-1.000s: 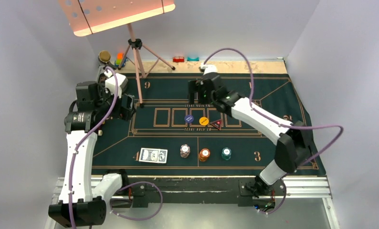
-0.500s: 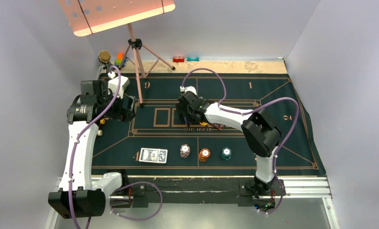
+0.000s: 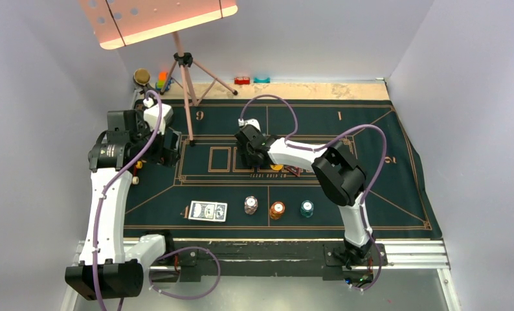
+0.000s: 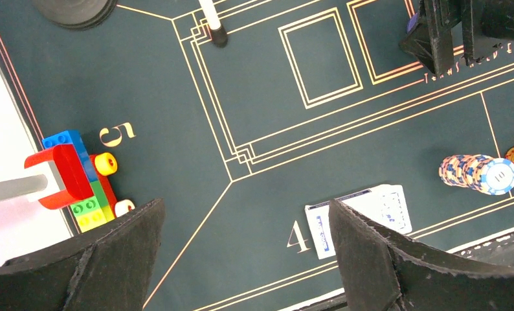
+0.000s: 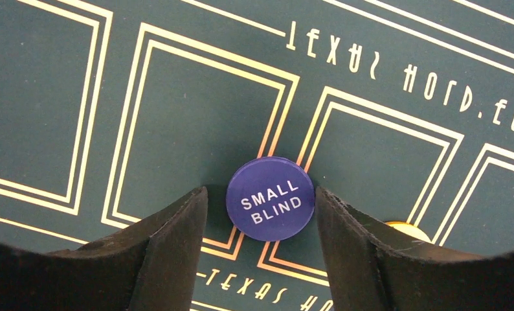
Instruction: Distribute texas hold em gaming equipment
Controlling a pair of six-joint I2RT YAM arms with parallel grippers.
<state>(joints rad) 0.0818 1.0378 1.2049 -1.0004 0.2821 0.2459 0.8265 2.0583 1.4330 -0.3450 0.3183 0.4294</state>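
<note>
The blue disc (image 5: 270, 199), marked SMALL BLIND, lies flat on the green mat (image 5: 60, 97), across the gold lines btwn two card boxes in the mid row, just by the TEXAS HOLD'EM lettering. My right gripper (image 5: 261, 194) is down over it w/ a finger each side. The one on the view's right touches the disc's rim, the other sits just off it w/ a sliver of mat showing, so jaws are part-spread and not pinching yet. The yellow disc (image 5: 402, 227) peeks out just beside, mostly hidden behind that touching finger. Nearer my bases, in a row: card deck (image 3: 208, 210) by the "4", then white chip stack (image 3: 250, 205), orange chip stack (image 3: 277, 209), teal chip stack (image 3: 306, 208), all well apart from the blue disc. My left gripper (image 4: 245, 214) hangs over the mat's left part, jaws spread wide, nothing btwn them. The toy blocks (image 4: 79, 175) sit at the mat's edge by the "5".
</note>
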